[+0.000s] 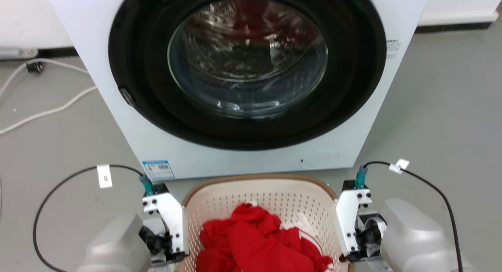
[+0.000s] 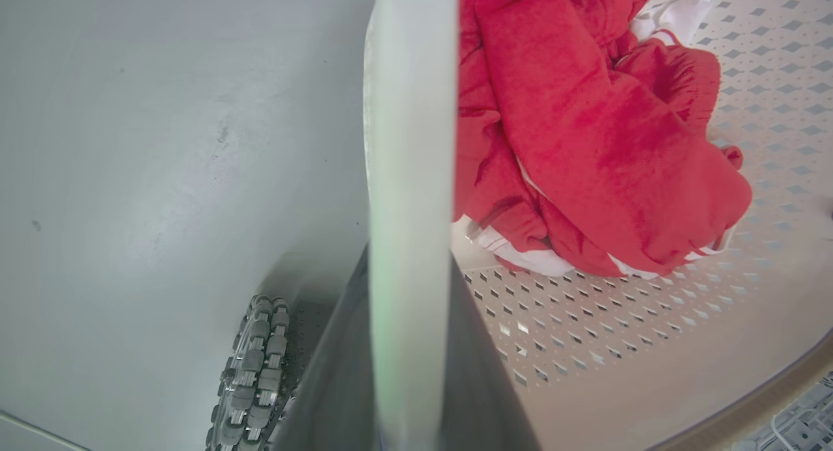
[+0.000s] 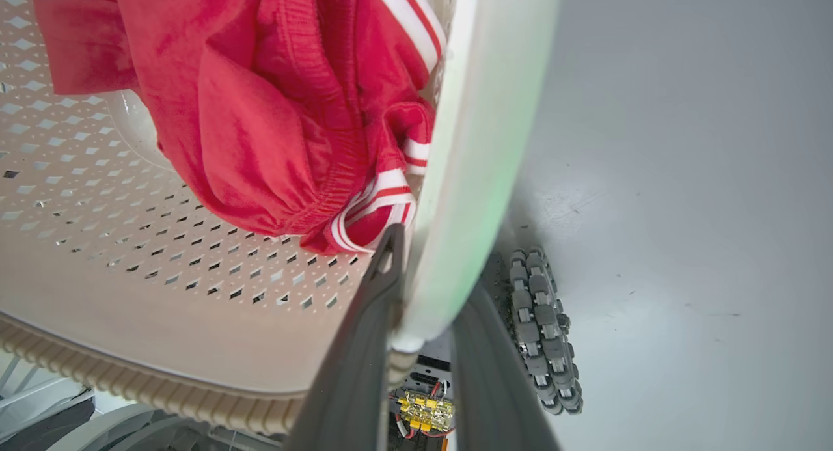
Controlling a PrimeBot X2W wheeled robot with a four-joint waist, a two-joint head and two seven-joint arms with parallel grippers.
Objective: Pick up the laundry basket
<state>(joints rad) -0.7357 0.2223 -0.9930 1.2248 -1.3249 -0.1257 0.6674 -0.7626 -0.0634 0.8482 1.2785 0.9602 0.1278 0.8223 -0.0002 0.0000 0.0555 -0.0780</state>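
The cream perforated laundry basket (image 1: 251, 195) with its brown rim stands low in the head view, in front of the washer, and holds red clothes (image 1: 255, 240). My left gripper (image 1: 177, 255) is at its left side and my right gripper (image 1: 347, 256) at its right side. In the left wrist view, a white side handle (image 2: 410, 145) runs between the two dark fingers of the left gripper (image 2: 407, 272), which is shut on it. The right wrist view has the right gripper (image 3: 435, 272) shut on the other white handle (image 3: 485, 132). The fingertips are hidden in the head view.
A white front-loading washer (image 1: 164, 146) with a round glass door (image 1: 247, 56) stands just behind the basket. White cables (image 1: 47, 111) lie on the grey floor at left. My base wheels (image 2: 254, 366) (image 3: 543, 327) sit below the basket's sides.
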